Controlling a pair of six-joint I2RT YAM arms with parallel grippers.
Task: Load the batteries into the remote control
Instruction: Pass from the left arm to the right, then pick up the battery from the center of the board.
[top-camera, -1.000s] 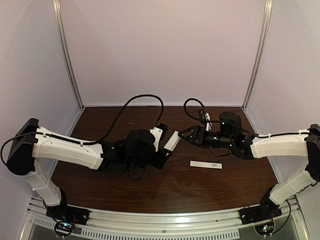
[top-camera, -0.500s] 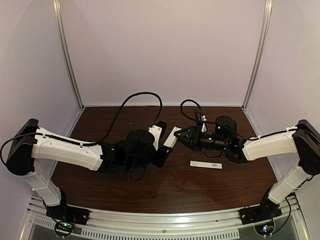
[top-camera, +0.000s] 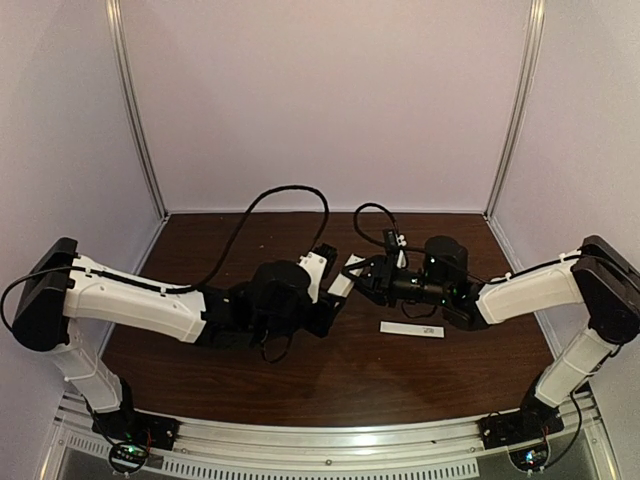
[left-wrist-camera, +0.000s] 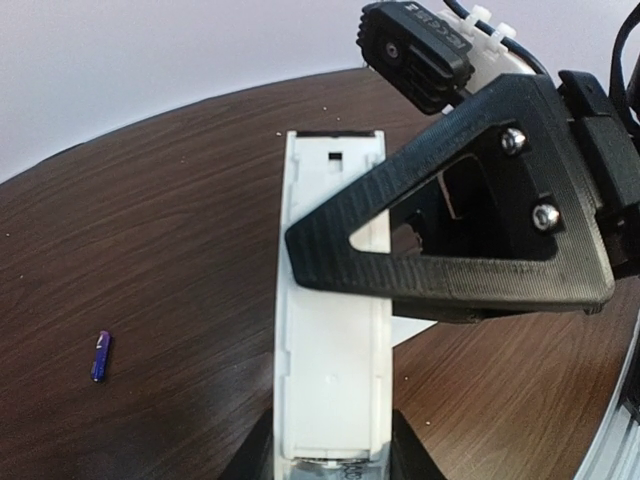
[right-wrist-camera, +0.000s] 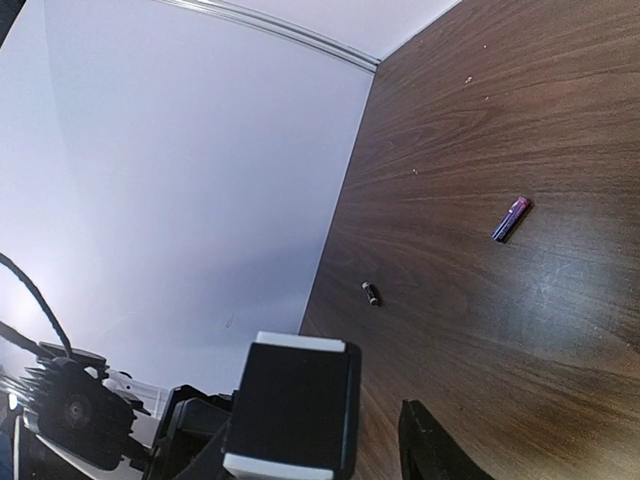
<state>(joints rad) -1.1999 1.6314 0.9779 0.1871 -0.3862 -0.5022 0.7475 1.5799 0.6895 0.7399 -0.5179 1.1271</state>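
left gripper (left-wrist-camera: 330, 452): clenched on the near end of the remote control (left-wrist-camera: 335, 390), with one dark finger against each long edge
remote control: held in the air over the middle of the table (top-camera: 300, 385), tilted, with its free end pointing toward the right arm; in the left wrist view its hollowed white face with small slots was turned up
right gripper (top-camera: 363, 278): at the remote control's free end, fingers parted and holding nothing; in the left wrist view one black triangular finger crossed over the white face, and in the right wrist view a gap showed between the one visible finger and the bar's end; whether it touched the bar could not be told
bluish-purple battery (right-wrist-camera: 510, 218): lay on its side on the bare wood, well apart from both grippers
dark battery (right-wrist-camera: 371, 293): also lay on the wood, nearer the foot of the wall and apart from the bluish-purple battery
white strip (top-camera: 412, 329): lay flat on the table just beside the right arm, apart from the remote control
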